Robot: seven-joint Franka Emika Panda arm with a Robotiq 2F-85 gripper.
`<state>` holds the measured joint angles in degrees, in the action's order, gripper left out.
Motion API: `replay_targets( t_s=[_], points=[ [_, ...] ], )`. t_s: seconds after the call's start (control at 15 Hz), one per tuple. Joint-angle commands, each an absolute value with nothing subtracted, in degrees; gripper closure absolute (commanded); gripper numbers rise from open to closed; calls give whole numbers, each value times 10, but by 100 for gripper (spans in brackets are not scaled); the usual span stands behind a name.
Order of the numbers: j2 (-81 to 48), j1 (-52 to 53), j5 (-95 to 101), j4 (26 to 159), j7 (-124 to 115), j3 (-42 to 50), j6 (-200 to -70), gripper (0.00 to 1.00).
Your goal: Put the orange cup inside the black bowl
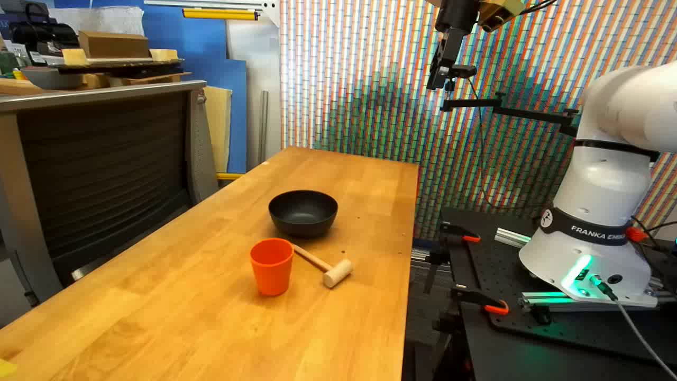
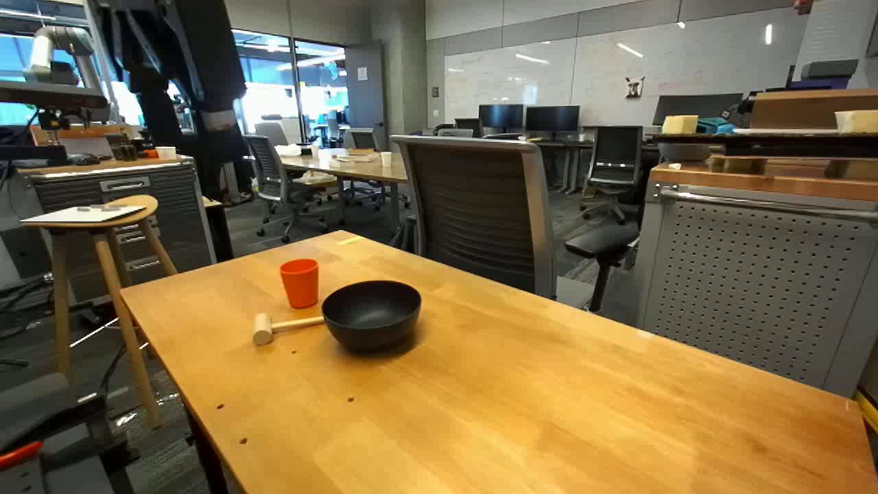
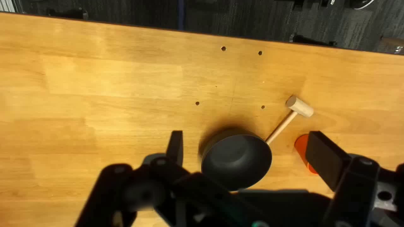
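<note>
The orange cup [image 1: 272, 270] stands upright on the wooden table. It also stands upright in an exterior view [image 2: 300, 285], and in the wrist view the cup [image 3: 302, 149] is partly hidden behind a finger. The black bowl [image 1: 303, 214] sits upright beside it, apart from the cup, and nothing shows inside it. The bowl also shows in an exterior view [image 2: 371, 317] and in the wrist view [image 3: 236, 160], where its lower edge is covered by the gripper. My gripper [image 3: 246, 135] is open and empty, with its fingers wide apart. In an exterior view the gripper [image 1: 439, 76] is high above the table.
A pale wooden mallet [image 1: 336, 272] lies on the table [image 1: 211, 328] between cup and bowl, its handle end by the bowl. It shows in the wrist view [image 3: 299, 107] too. A chair [image 2: 480, 213] stands at the table's long side, and a grey cabinet [image 2: 748, 288] stands beyond.
</note>
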<state>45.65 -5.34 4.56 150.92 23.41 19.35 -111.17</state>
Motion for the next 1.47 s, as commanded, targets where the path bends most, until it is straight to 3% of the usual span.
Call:
replay_targets(
  t_s=[0.0, 0.33, 1.0, 1.4],
  points=[
    [455, -59, 41, 1507, 237, 189, -1111, 0],
    [434, -56, 44, 1500, 223, 178, -1118, 0],
    [126, 28, 63, 1396, 44, -33, -1240, 0],
    [-89, 57, 137, 1236, -30, -81, -1230, 0]
  ],
)
